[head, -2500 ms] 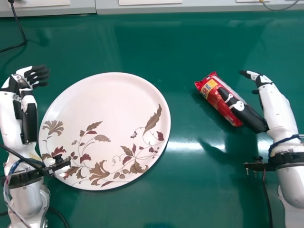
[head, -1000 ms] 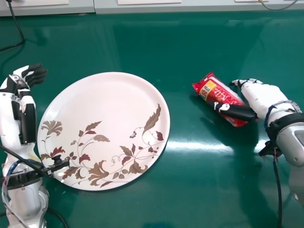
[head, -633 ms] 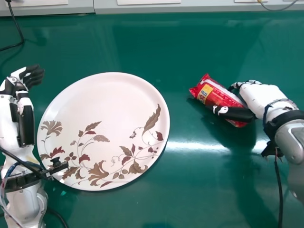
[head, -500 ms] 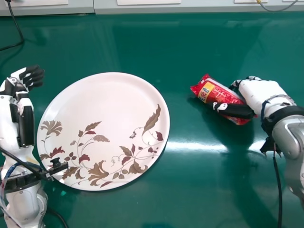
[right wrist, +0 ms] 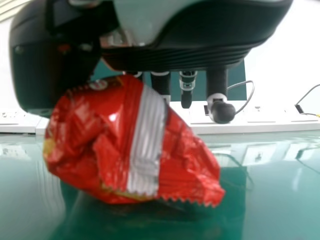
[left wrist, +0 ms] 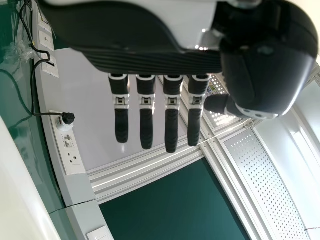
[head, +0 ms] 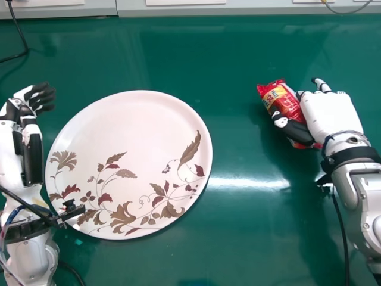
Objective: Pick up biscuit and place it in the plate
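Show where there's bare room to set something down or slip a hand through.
Bare green table lies between the plate and the biscuit packet, beyond both up to the grey ledge, and nearer between plate and right arm. The plate is free. Crowded: the plate's left edge, by the left arm, and the packet, held by the right hand.

A crinkled, glossy red plastic-film packet (head: 288, 106) is seen right of a smooth, sheened white round plate (head: 137, 131); a glossy green tabletop (head: 238, 238) is seen.
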Available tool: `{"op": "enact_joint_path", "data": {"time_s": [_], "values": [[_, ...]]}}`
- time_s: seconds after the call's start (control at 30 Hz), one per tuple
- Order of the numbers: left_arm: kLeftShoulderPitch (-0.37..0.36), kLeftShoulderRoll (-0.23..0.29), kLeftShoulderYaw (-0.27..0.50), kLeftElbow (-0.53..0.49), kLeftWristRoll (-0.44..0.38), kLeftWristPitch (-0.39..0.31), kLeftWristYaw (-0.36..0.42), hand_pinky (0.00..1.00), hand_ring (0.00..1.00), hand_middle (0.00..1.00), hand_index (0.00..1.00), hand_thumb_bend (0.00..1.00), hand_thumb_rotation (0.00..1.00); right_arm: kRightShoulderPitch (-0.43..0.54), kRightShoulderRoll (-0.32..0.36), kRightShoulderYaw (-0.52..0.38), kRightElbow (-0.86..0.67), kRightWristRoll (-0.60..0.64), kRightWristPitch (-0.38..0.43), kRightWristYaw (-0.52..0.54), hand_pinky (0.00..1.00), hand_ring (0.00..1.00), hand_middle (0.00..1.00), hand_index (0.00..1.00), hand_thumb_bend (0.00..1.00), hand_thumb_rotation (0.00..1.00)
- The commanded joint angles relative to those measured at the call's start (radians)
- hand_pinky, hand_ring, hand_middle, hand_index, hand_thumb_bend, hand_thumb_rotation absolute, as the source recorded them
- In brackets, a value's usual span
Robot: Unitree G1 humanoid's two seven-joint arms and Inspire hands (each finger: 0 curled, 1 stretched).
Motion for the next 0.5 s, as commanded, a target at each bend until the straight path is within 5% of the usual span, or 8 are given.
{"op": "enact_joint_path", "data": {"time_s": [0.0, 0.23, 0.47], "values": [[0.048, -0.017, -0.002, 0.040, 0.008, 0.007, -0.001, 0.66, 0.71, 0.71, 0.74, 0.01, 0.00, 0.039, 0.008, -0.005, 0.001, 0.018, -0.005, 0.002, 0.05, 0.10, 0.38, 0.48, 0.50, 0.00], [0.045, -0.018, -0.003, 0.033, 0.004, 0.019, -0.006, 0.70, 0.72, 0.72, 0.74, 0.01, 0.00, 0.065, 0.013, -0.054, -0.103, 0.019, -0.036, -0.090, 0.07, 0.12, 0.43, 0.48, 0.51, 0.00], [0.029, -0.008, 0.000, 0.049, 0.004, 0.016, -0.006, 0.68, 0.71, 0.71, 0.74, 0.00, 0.00, 0.027, 0.049, -0.065, -0.287, 0.029, -0.061, -0.037, 0.05, 0.10, 0.46, 0.47, 0.52, 0.00]]}}
